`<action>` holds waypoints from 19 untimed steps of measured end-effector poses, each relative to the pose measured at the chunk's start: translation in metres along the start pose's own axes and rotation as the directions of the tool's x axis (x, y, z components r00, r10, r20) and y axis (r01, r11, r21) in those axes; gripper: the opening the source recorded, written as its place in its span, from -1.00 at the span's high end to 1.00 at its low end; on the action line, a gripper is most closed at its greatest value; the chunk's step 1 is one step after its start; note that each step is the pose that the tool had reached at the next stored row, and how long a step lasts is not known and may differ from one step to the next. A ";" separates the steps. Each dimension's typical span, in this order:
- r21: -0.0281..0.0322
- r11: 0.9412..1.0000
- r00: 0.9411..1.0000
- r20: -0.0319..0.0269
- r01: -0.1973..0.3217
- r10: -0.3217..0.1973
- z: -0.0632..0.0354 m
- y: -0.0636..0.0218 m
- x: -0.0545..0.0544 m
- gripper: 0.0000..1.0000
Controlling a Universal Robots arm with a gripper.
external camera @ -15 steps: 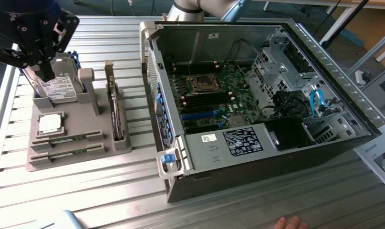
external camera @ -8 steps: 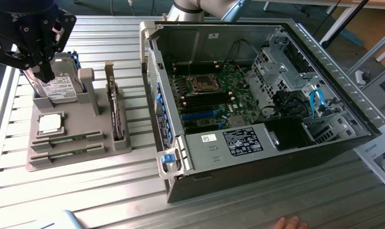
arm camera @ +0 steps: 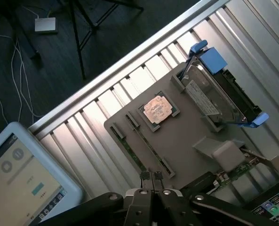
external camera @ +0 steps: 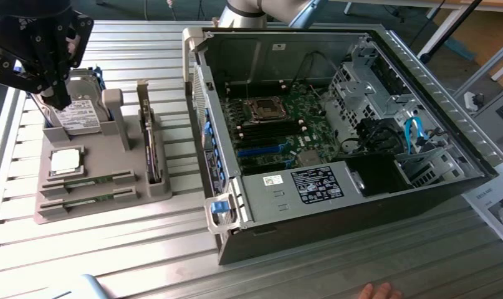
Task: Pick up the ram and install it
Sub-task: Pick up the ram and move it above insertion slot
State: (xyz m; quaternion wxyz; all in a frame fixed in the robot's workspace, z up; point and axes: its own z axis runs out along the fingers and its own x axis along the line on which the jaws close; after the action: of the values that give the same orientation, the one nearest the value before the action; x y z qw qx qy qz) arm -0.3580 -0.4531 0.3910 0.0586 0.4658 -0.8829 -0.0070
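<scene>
Two green ram sticks stand on their long edges in slots of the grey holder (external camera: 101, 187), one (external camera: 89, 182) just behind the other (external camera: 85, 200). In the wrist view the ram (arm camera: 146, 143) runs along the holder's edge, a short way out from my fingertips. My black gripper (external camera: 58, 101) hangs high above the holder, near the ram's ends. It is shut with nothing between its fingers (arm camera: 151, 178). The open computer case (external camera: 335, 118) lies on the exterior view's right, its motherboard (external camera: 276, 128) exposed.
A square silver processor (external camera: 66, 161) sits in the holder beside the ram, and an expansion card (external camera: 151, 149) stands upright at its side. A tablet (arm camera: 21, 179) lies near the table edge. A hand (external camera: 376, 291) rests at the front edge. Papers (external camera: 500, 212) lie right of the case.
</scene>
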 end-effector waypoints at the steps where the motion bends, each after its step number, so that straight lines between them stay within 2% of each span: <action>1: 0.001 1.000 1.000 -0.002 0.017 -0.017 0.0000 0.0000 0.000 0.80; 5: 0.005 0.998 0.998 -0.006 0.068 -0.068 0.0000 0.0000 0.000 0.80; 9: 0.005 0.997 0.997 -0.006 0.078 -0.078 0.0000 0.0000 0.000 0.80; 10: 0.003 0.997 0.997 -0.002 0.078 -0.078 -0.0001 0.0001 0.000 0.80; 11: -0.002 0.997 0.997 0.007 0.080 -0.080 0.0000 0.0001 0.000 0.80; 12: -0.010 0.997 0.996 0.021 0.082 -0.082 0.0000 0.0000 0.000 0.80; 13: -0.016 0.996 0.996 0.030 0.084 -0.083 0.0000 0.0000 0.000 0.80; 14: -0.017 0.996 0.996 0.034 0.084 -0.083 0.0000 0.0001 0.000 0.80; 15: -0.018 0.996 0.996 0.034 0.085 -0.085 0.0000 0.0001 0.000 0.80; 19: -0.018 0.992 0.991 0.028 0.129 -0.128 0.0000 -0.0001 0.000 0.80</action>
State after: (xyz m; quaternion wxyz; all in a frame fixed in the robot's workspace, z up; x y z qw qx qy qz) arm -0.3580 -0.4532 0.3909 0.0506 0.5208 -0.8518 -0.0256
